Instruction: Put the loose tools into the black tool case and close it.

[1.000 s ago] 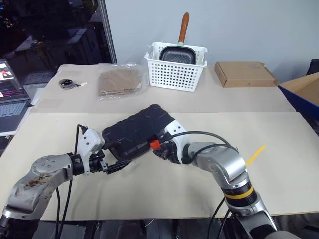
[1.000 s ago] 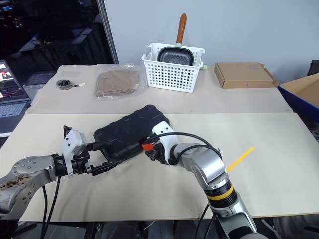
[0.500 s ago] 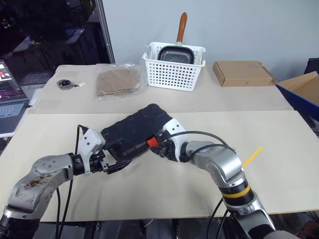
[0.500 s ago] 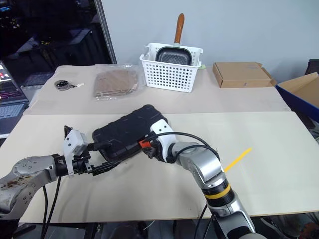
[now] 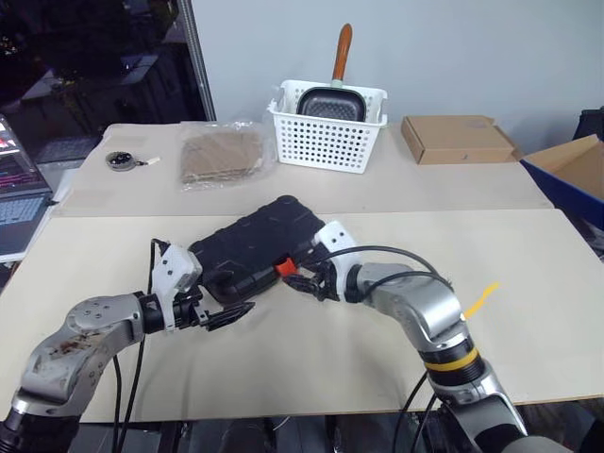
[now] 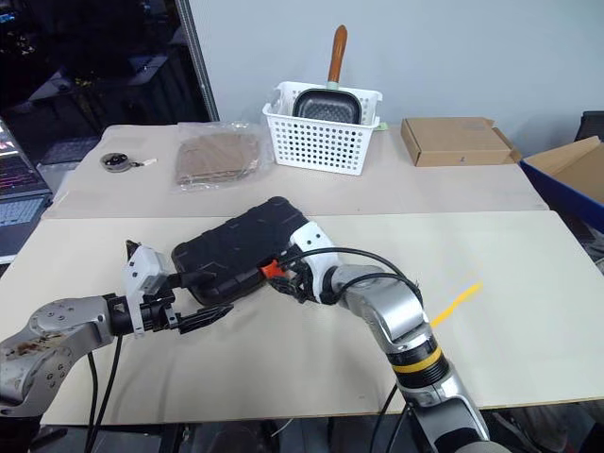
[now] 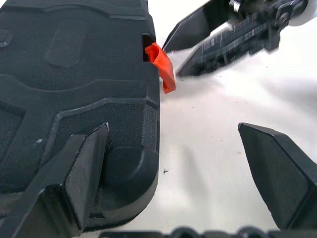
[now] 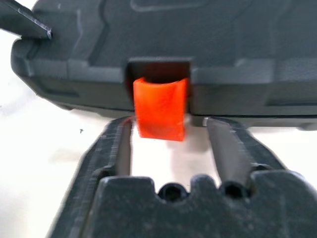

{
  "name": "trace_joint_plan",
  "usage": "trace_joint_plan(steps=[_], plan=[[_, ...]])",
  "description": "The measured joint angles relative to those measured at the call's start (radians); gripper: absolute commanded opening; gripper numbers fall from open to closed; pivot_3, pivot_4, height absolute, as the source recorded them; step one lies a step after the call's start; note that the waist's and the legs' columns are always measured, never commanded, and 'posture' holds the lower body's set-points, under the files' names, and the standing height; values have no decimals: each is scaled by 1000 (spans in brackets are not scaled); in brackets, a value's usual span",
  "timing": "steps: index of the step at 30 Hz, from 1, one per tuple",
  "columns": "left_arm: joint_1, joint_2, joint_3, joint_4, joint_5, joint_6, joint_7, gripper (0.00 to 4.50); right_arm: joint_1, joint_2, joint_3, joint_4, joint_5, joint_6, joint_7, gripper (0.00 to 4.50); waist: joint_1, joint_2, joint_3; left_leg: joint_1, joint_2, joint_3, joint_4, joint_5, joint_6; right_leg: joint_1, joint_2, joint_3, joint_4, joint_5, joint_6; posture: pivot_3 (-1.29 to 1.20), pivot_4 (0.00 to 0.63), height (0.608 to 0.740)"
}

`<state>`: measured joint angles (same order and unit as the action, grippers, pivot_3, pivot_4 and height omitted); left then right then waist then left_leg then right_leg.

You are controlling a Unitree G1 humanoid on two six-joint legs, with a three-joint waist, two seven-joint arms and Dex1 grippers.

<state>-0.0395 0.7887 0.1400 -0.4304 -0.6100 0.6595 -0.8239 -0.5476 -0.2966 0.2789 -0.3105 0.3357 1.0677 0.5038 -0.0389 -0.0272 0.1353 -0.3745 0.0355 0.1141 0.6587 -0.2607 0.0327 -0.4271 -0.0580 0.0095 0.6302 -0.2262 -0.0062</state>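
Observation:
The black tool case (image 5: 250,247) lies closed on the near table, its textured lid up. Its small orange latch (image 5: 284,266) sticks out of the front edge. My right gripper (image 5: 300,280) sits right at that latch. In the right wrist view its fingers stand apart on either side of the orange latch (image 8: 159,109) without pinching it. My left gripper (image 5: 231,307) is open wide at the case's near left corner. One finger (image 7: 74,173) rests against that corner and the other is over bare table. The loose tools are out of view.
At the back stand a white slotted basket (image 5: 330,123) with a pan in it, a cardboard box (image 5: 455,139), a plastic bag of brown material (image 5: 222,156) and a round grey disc with a cord (image 5: 123,159). A yellow strip (image 5: 481,294) lies at the right.
My right gripper's fingers have parted a little around the orange latch. The left gripper and the case have stayed put; the view has shifted slightly.

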Motion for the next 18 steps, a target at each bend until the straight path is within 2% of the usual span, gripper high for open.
trace_joint_plan(steps=[4, 11, 18], plan=[[-4, 0, 8, 2, -17, 26, 5, 4500, 2, -30, -3, -21, 29, 33, 25, 75, -2, 0, 0, 1, 0, 0, 0, 0, 0, 0, 0, 0, 0, 0, 0, 0, 150, 740], [-2, 6, 11, -3, -20, 39, 5, 4500, -21, 17, 45, 52, 27, 35, 16, 21, -4, 0, 0, 1, 0, 0, 0, 0, 0, 1, 0, 1, 0, 0, 0, 0, 150, 740], [-3, 6, 10, -6, -18, 41, 11, 4500, -76, 133, 74, 268, -37, -48, -18, 21, -5, 0, 0, 1, 0, 0, 0, 0, 0, 1, 0, 1, 0, 0, 0, 0, 150, 740]])
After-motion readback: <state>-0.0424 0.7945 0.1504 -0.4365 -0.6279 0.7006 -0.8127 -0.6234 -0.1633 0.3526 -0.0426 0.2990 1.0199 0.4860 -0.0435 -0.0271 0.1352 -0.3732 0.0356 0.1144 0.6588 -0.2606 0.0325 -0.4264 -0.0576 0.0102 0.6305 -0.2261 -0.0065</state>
